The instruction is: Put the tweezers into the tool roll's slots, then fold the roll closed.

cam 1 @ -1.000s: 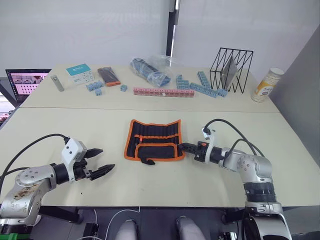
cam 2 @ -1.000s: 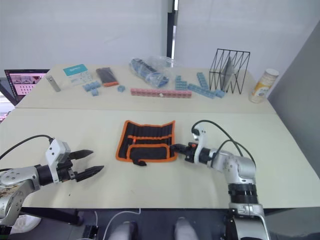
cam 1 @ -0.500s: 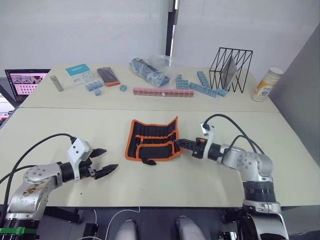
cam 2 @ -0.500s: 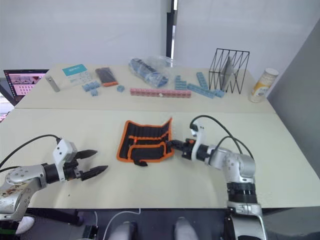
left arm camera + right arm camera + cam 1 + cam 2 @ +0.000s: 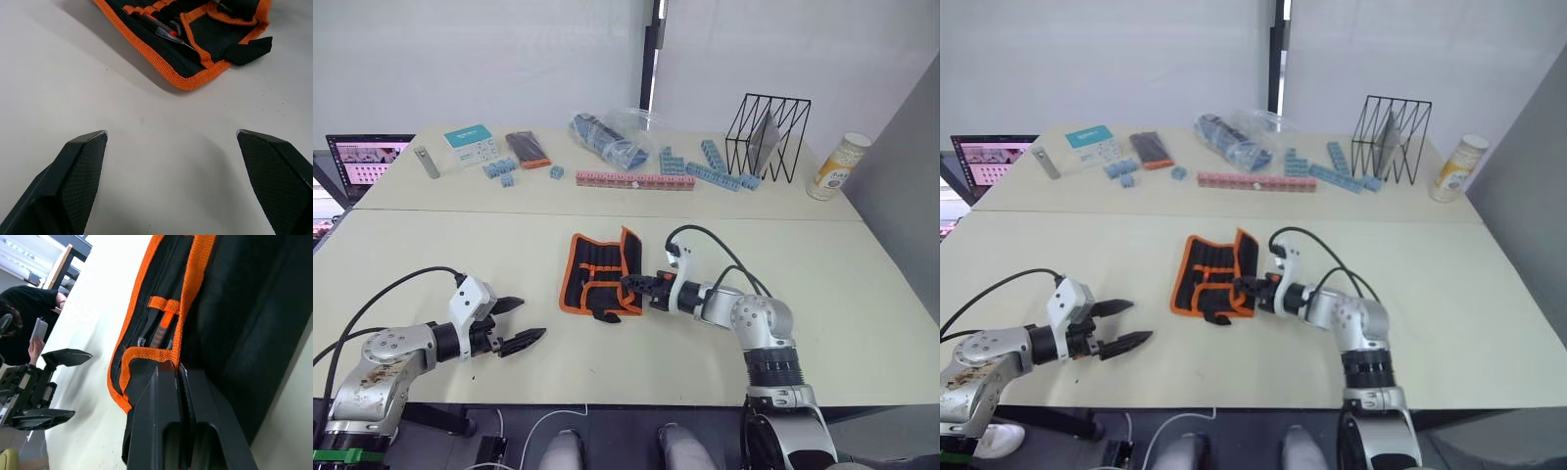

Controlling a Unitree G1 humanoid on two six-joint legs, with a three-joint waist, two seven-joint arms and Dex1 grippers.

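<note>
Left gripper (image 5: 516, 324) is held low over the bare desk (image 5: 431, 264), jaws spread wide and empty, well apart from the tool roll (image 5: 599, 273); compared with a second ago it is seen slightly nearer the roll.

Tool roll is found at desk centre; its right portion, partly raised a second ago, is now lifted and carried leftward over the rest, standing up as a flap; folding is judged under way, roughly half done.

Small tools (image 5: 172, 34) are seen tucked under the orange-bound slots (image 5: 161, 14), slim red-and-black handles with thin metal tips; how many are seated cannot be told.

Roll material: black woven fabric, soft and pliant, orange ribbed edging, a short black strap tab at the near edge.

Right gripper (image 5: 632, 283) is noted with jaws pinched shut on the roll's orange-trimmed edge, fingers (image 5: 168, 421) pressed together on it.
</note>
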